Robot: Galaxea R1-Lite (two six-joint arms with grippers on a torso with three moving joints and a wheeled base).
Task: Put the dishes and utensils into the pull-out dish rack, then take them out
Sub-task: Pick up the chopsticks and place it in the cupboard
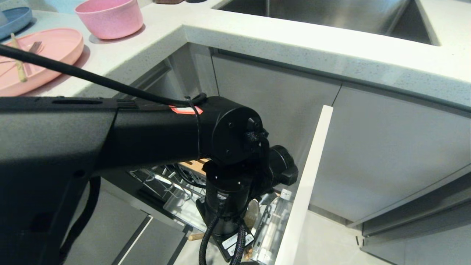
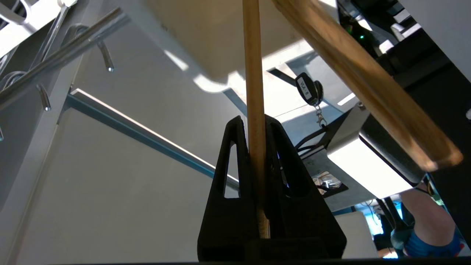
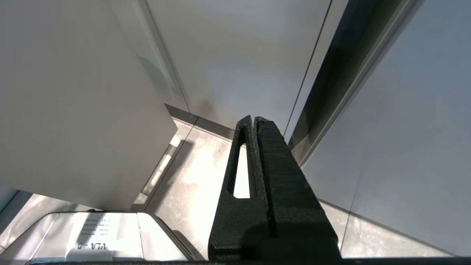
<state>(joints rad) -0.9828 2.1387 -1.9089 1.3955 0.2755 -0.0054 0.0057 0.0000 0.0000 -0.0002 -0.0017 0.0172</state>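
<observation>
Down in the open drawer, the left end effector is seen pinching a light wooden chopstick between its two black fingers, which are pressed against the stick on either side. A thicker wooden utensil handle is seen slanting across the left wrist view, apart from the fingers; whether it is gripped lower down cannot be told. Chrome wire of the pull-out dish rack and a white plastic wall are shown close beside the held stick.

In the head view the left arm is reached across and bent down into the pull-out dish rack, so that much of the basket is hidden; a tan wooden board and wire prongs are glimpsed beneath the elbow, and the white drawer front is seen standing out from the cabinet.

On the worktop, at the far left, a pink plate is laid with a fork and another wooden stick resting on it. A pink bowl is set just beyond the plate, and a blue plate is seen at the corner.

The right end effector is held low beside the cabinet fronts, its fingers pressed together on nothing.
</observation>
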